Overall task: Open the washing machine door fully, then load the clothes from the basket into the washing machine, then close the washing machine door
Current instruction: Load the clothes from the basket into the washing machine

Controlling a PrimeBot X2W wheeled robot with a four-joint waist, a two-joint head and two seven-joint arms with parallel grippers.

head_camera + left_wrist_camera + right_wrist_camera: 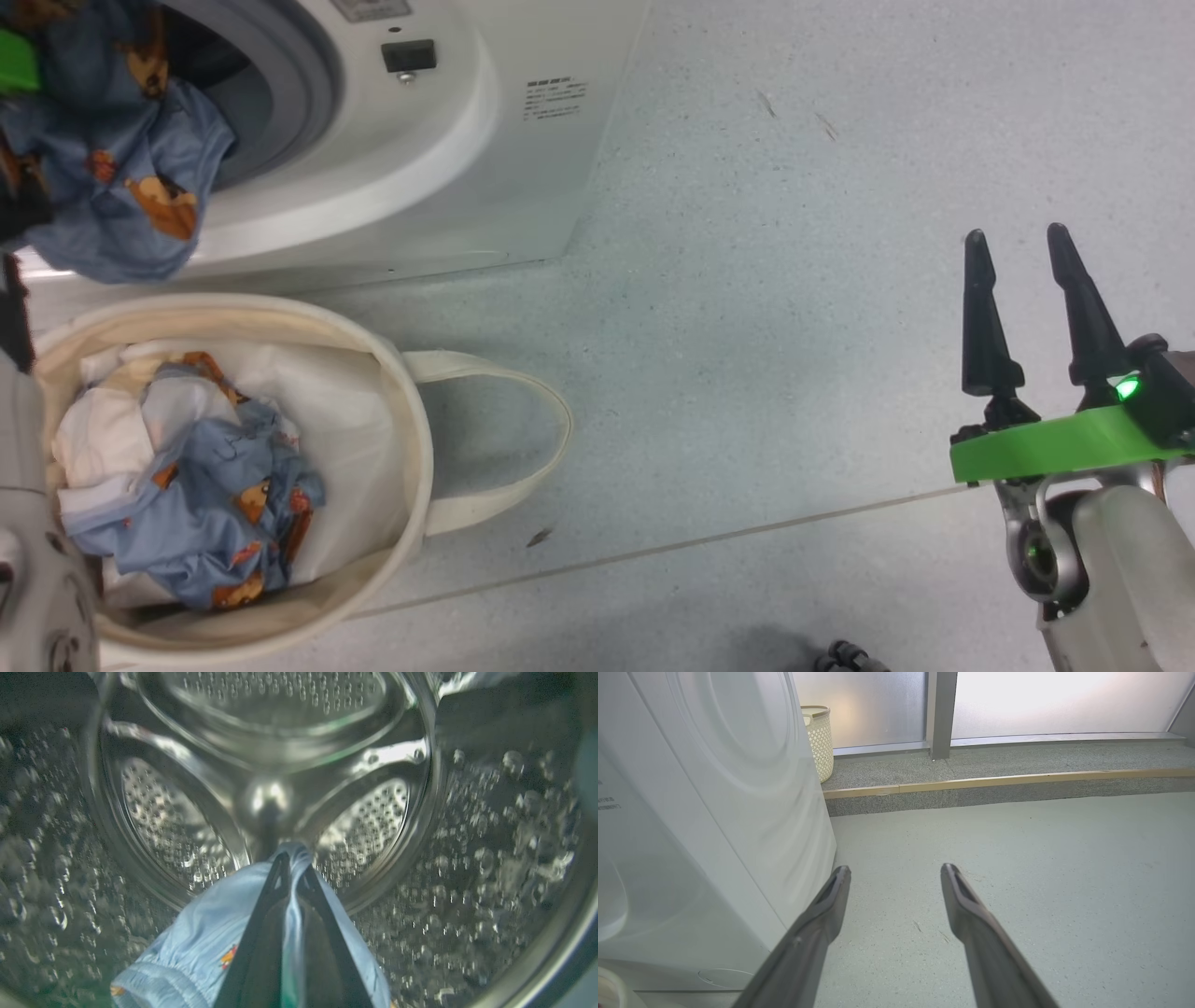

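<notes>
Basket nearest the robot: round cream canvas basket [411,439] with long loop handles sat on the pale speckled floor [794,280] at lower left of the head view, just in front of the big white front-loading washing machine [523,177]. Crumpled light blue clothes [215,504] with orange prints, plus a cream-white piece, lay inside it. Right gripper [1017,231] hung over bare floor well off to the right, its two dark fingers spread apart with nothing between them. The right wrist view showed it beside the machine's white side panel. Left gripper [292,856] was inside the perforated steel drum [168,826], jaws pinched tight on a light blue garment [196,947] that draped back over the fingers. In the head view the blue printed fabric hung across the grey rubber seal [299,84] at the machine's mouth. Farthest back, a cream perforated plastic hamper [821,742] stood behind the machine by frosted window panels [1064,700].
</notes>
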